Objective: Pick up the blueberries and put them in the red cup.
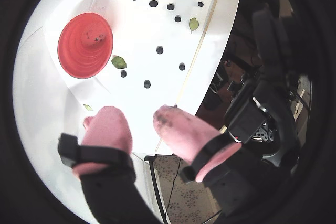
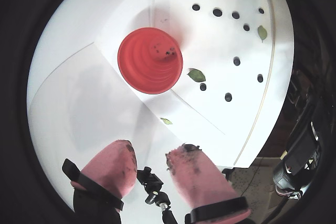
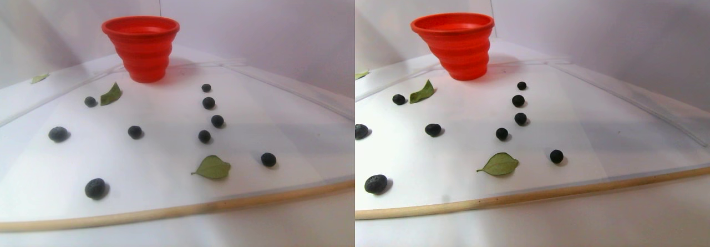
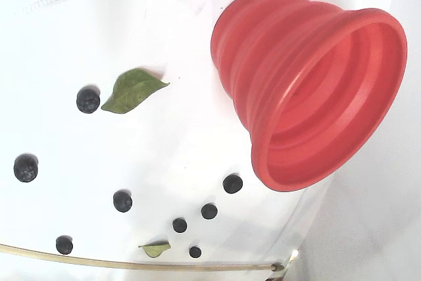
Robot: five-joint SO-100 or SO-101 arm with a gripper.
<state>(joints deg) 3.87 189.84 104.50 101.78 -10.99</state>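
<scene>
A: Where is the gripper [image 1: 140, 120]?

B: At the bottom of both wrist views, raised, nothing touching it. It shows again here [image 2: 148, 155].

A: How do the jaws stand?

B: Parted, with a clear gap and nothing between them.

A: And the fingers [image 1: 107, 129]?

B: Covered in pink, rounded at the tips, each strapped with a black band further back. The tips are smudged with dark stains [image 2: 191, 169].

A: Any more of the arm?

B: Black bodywork behind the fingers. The stereo pair and fixed views show none of it.
</scene>
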